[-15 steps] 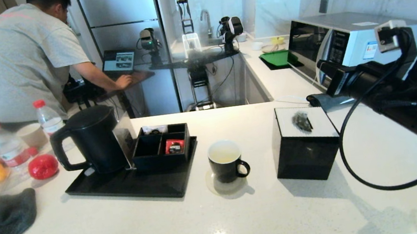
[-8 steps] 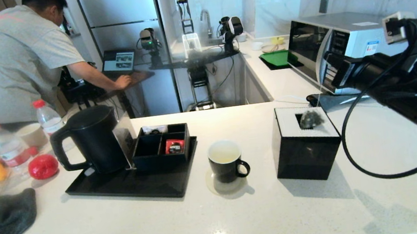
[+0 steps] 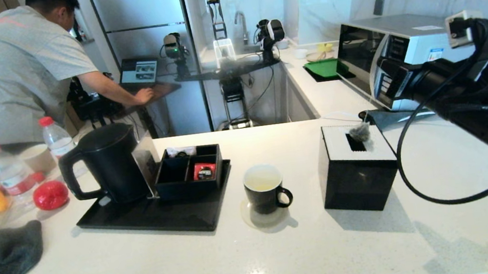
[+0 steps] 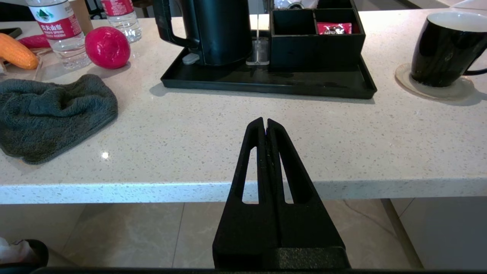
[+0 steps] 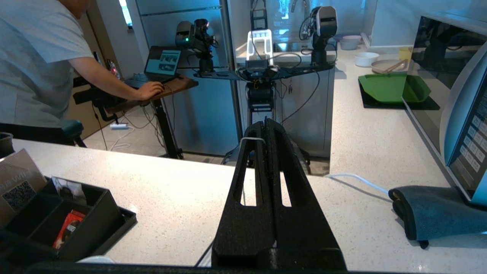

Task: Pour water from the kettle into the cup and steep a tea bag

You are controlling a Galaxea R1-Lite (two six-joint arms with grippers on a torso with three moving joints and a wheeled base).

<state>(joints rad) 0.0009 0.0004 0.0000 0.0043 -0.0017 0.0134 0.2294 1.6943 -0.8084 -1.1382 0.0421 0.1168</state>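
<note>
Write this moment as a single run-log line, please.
right gripper: shut on tea bag thread | tea bag: dangling over black box | cup: on coaster | kettle: on tray | left gripper: shut, parked

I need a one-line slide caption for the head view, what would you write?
Right tool dangles the tea bag by its thread above the black box, right of the cup.

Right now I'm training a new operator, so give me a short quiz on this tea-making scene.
1. True or false: the small black mug with white inside stands on the flat black tray.
2. The tiny dark tea bag hangs over: A the tall black kettle; B the black box with white slotted top; C the mug.
3. Fill in: the right gripper is ___ on the pale thread.
Key: 1 false; 2 B; 3 shut.
</note>
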